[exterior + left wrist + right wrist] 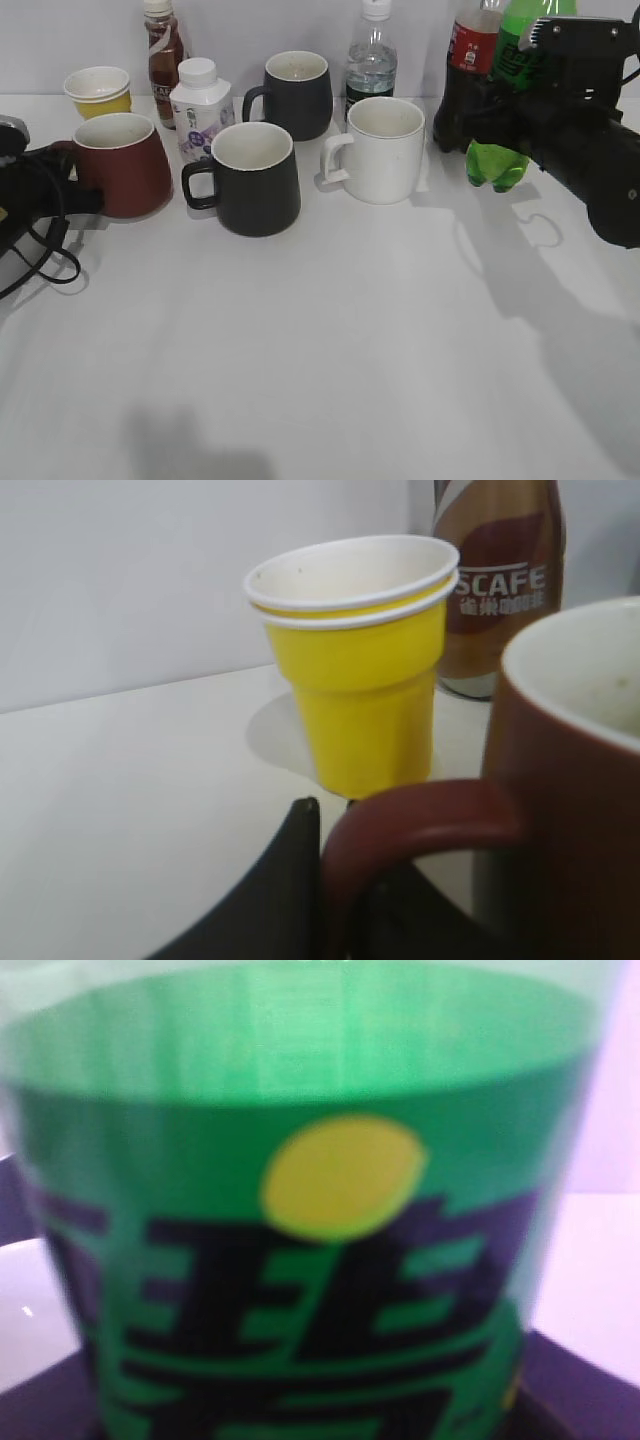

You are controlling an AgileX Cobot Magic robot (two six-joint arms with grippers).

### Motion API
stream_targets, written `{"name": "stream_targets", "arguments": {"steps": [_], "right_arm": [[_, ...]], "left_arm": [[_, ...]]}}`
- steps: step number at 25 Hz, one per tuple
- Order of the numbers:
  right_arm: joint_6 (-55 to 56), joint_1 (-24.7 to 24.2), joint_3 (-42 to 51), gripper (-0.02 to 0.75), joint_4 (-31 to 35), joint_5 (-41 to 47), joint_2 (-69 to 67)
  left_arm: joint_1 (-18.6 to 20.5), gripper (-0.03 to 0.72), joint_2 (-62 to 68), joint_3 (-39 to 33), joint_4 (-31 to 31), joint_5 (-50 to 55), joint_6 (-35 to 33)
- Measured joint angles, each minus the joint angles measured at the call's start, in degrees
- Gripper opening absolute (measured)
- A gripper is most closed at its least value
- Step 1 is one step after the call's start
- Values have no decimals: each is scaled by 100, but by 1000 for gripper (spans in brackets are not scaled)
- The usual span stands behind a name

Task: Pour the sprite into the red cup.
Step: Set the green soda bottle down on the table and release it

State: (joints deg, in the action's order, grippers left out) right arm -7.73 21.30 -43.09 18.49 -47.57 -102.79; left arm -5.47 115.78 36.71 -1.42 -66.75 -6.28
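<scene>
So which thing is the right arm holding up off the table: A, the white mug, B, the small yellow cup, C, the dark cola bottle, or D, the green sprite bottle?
D: the exterior view shows the sprite bottle in the right gripper with its base clear of the table, and its green label fills the right wrist view.

green sprite (pixel 497 165), brick-red red cup (pixel 125 165)

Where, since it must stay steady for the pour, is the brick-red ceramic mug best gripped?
Grip the brick-red ceramic mug by its handle loop, coming from the left. The handle sticks out leftward, toward the left end effector, while the tapered body looks wide for a pinch and a black ceramic mug crowds its right side.
</scene>
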Motion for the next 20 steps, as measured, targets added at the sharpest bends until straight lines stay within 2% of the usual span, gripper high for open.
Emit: {"name": "stream_targets", "arguments": {"steps": [2, 7, 9, 20], "right_arm": [[-5, 0, 0, 429, 0, -4, -2], [-11, 0, 0, 428, -54, -33, -6], [-17, 0, 0, 428, -156, -46, -6], [-22, 0, 0, 428, -375, -209, -324]], "left_arm": [[0, 61, 9, 0, -13, -25, 22], [-5, 230, 9, -148, -17, -200, 80], [-5, 270, -12, -297, -11, -236, 80], [-5, 296, -920, -1320, -11, -235, 289]]}}
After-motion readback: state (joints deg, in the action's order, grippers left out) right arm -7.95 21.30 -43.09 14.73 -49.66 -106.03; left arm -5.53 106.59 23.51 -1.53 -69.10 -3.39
